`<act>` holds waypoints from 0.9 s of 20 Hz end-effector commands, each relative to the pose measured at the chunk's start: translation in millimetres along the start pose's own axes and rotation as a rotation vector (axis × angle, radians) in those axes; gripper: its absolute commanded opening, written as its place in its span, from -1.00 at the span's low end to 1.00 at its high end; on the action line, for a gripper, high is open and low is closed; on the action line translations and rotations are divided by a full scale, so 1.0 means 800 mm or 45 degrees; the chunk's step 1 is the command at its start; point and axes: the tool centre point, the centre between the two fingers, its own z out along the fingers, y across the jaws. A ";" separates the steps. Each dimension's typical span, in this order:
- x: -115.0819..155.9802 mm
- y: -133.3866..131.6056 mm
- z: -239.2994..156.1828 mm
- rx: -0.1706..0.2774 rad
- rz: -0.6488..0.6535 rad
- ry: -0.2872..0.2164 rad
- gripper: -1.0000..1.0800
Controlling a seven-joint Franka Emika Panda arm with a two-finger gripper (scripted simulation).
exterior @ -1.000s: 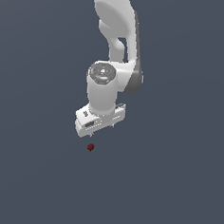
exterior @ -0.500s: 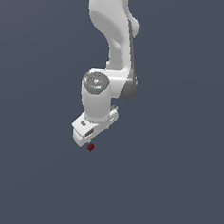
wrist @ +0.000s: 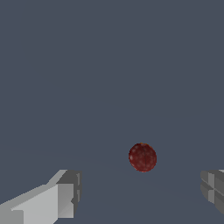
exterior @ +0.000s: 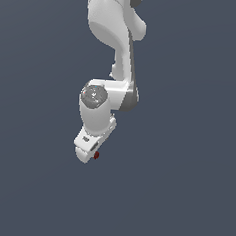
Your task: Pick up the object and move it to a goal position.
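The object is a tiny dark red round lump (exterior: 96,155) on the flat grey floor. In the exterior view it peeks out at the lower edge of my white gripper (exterior: 88,152), which hangs just over it and hides part of it. In the wrist view the lump (wrist: 142,157) lies on the floor between my two fingertips (wrist: 65,199), about midway. The jaws stand wide apart and touch nothing. The gripper (wrist: 139,192) is open and empty.
A plain dark grey floor (exterior: 184,195) fills both views. The white arm (exterior: 113,49) comes down from the top of the exterior view. Nothing else shows.
The arm has swung down and toward the exterior view's left. The gripper has dropped close to the lump, which stayed in place and is now partly covered by the hand.
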 end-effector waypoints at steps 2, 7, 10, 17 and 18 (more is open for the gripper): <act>-0.004 0.007 0.010 0.002 -0.112 0.004 0.92; -0.009 0.015 0.022 0.004 -0.243 0.011 0.92; -0.012 0.019 0.027 0.005 -0.303 0.014 0.92; -0.015 0.024 0.034 0.006 -0.386 0.019 0.92; -0.016 0.025 0.035 0.006 -0.391 0.019 0.92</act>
